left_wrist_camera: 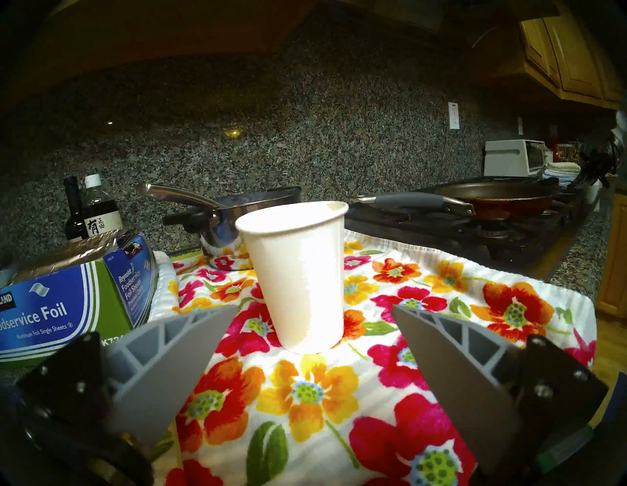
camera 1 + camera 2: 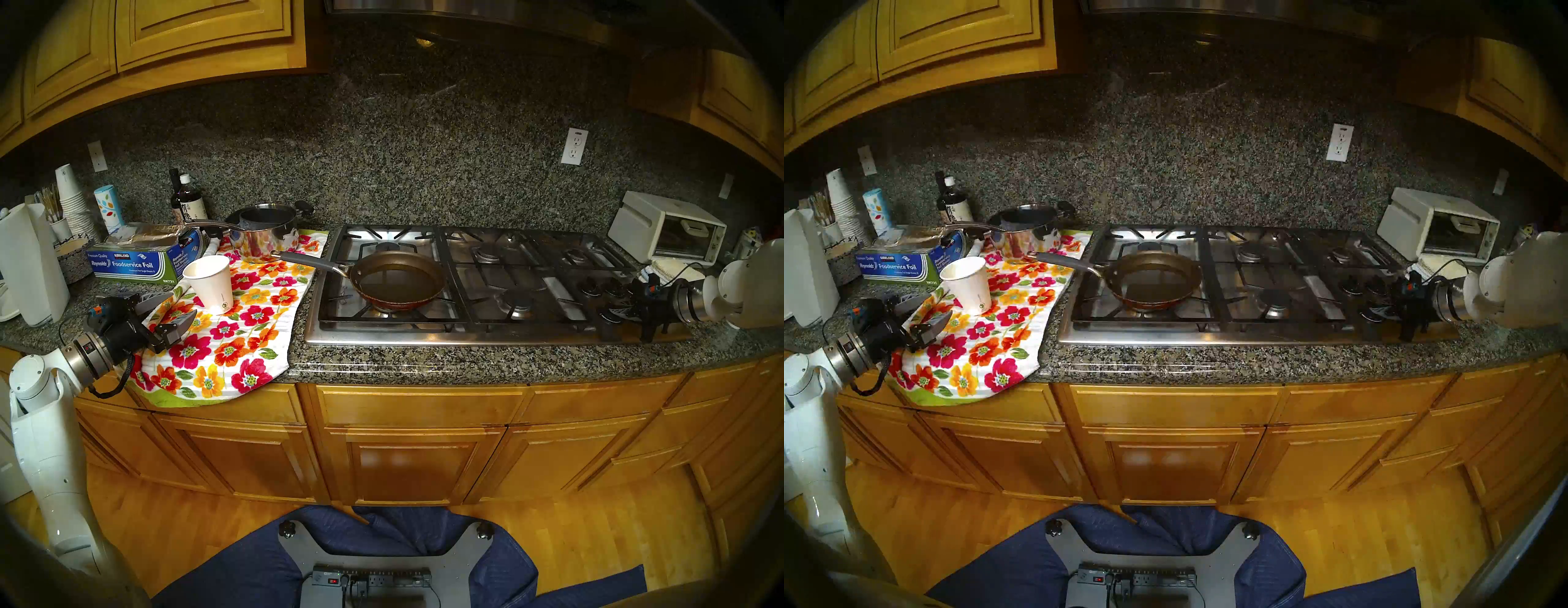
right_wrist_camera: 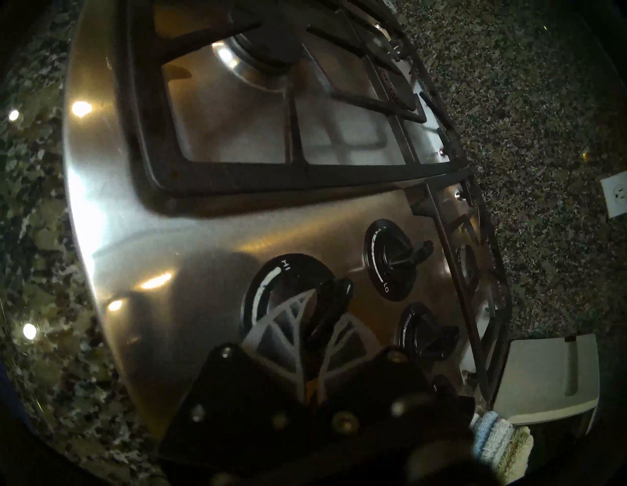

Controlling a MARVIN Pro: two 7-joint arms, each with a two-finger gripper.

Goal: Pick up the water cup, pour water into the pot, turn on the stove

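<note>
The water cup point(image 2: 210, 282) point(image 2: 968, 285) point(image 1: 298, 278) stands upright on a floral towel point(image 2: 237, 335), left of the stove. My left gripper point(image 2: 177, 308) point(image 2: 932, 308) point(image 1: 314, 307) is open and empty, just short of the cup, with a finger to either side. The pot point(image 2: 399, 278) point(image 2: 1153, 278) point(image 1: 492, 198) sits on the front-left burner of the stove point(image 2: 424, 336) point(image 2: 1166, 338) point(image 3: 169, 271), handle pointing left. My right gripper point(image 2: 615, 312) point(image 2: 1378, 313) point(image 3: 322, 315) is shut on a black stove knob point(image 3: 334, 298) at the stove's right end.
A steel saucepan point(image 2: 265, 231), a foil box point(image 2: 140, 260), bottles point(image 2: 186, 199), a stack of cups point(image 2: 72, 199) and a paper towel roll point(image 2: 34, 263) crowd the left counter. A white toaster oven point(image 2: 666, 227) and folded cloths point(image 3: 498, 441) stand right of the stove.
</note>
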